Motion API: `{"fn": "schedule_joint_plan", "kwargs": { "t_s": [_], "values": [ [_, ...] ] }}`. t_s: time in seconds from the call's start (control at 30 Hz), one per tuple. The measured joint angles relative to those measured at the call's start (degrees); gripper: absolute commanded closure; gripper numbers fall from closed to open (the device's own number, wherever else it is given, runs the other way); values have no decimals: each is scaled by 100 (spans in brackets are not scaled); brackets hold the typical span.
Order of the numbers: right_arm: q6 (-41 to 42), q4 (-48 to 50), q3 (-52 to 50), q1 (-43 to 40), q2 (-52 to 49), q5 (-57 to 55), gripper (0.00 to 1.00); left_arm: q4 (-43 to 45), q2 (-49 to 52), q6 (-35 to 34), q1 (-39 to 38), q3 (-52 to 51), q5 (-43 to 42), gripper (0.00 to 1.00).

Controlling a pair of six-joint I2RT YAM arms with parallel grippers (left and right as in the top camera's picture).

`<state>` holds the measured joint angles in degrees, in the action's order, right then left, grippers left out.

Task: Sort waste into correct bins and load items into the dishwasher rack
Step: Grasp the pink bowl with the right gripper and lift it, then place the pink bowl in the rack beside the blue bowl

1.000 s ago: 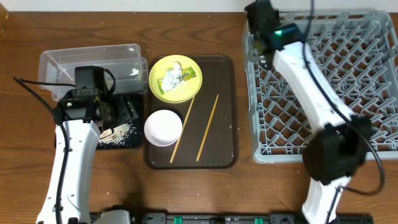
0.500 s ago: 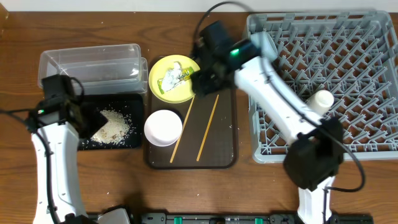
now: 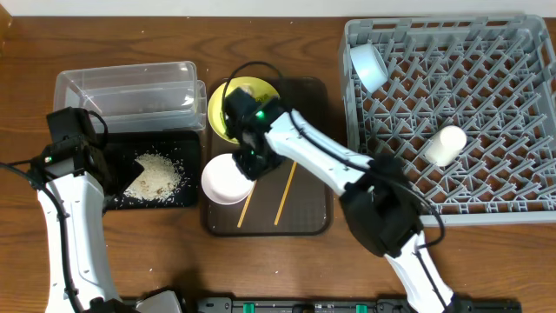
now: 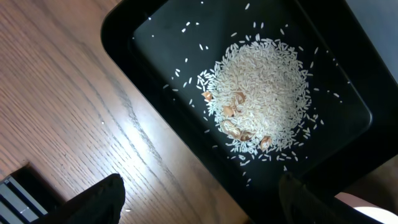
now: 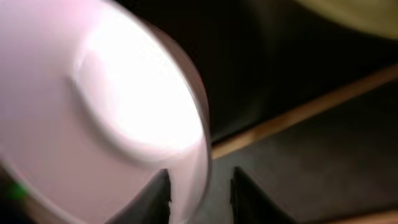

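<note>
Now the right fingers [image 5: 158, 196] straddle the far-right rim of the white bowl [image 3: 221, 183] on the tray [image 3: 313, 200], clamped or not I cannot tell, while the left fingers [image 4: 102, 202] hang apart; next should come a firm grip and a lift right to the rack [image 3: 495, 215].

White bowl [image 5: 112, 106] blurred (rim perhaps gripped).

browns, greys and pale tones
brown grained table [image 3: 261, 261]; grey rack [image 3: 486, 104]; black tray [image 4: 161, 68] under whitish rice [image 4: 261, 93] flecked tan; dark brown serving tray [image 3: 311, 174]; yellow plate [image 3: 219, 117]; white bowl [image 3: 221, 181]; light blue bowl [image 3: 368, 63].
</note>
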<state>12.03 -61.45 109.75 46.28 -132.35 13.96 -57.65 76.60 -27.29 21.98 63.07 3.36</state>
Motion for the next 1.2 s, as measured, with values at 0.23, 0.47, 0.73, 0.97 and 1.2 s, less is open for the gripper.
{"fn": "schedule_joint_plan", "kwargs": {
  "t_s": [0.23,0.47,0.73,0.97,1.2],
  "values": [
    [76,59,17,15,-11,-223,99,-2,0,-15,0,0,0,18],
    [76,26,173,-483,647,-1152,99,0,0,-15,0,0,0,18],
    [-92,409,450,-1711,2076,-3626,99,0,0,-17,0,0,-2,18],
    [-1300,1419,463,-2802,2028,-5506,99,-2,0,-17,0,0,0,18],
    [-2330,2057,463,-3650,1685,-6384,99,0,0,-17,0,0,-2,18]
  ]
}}
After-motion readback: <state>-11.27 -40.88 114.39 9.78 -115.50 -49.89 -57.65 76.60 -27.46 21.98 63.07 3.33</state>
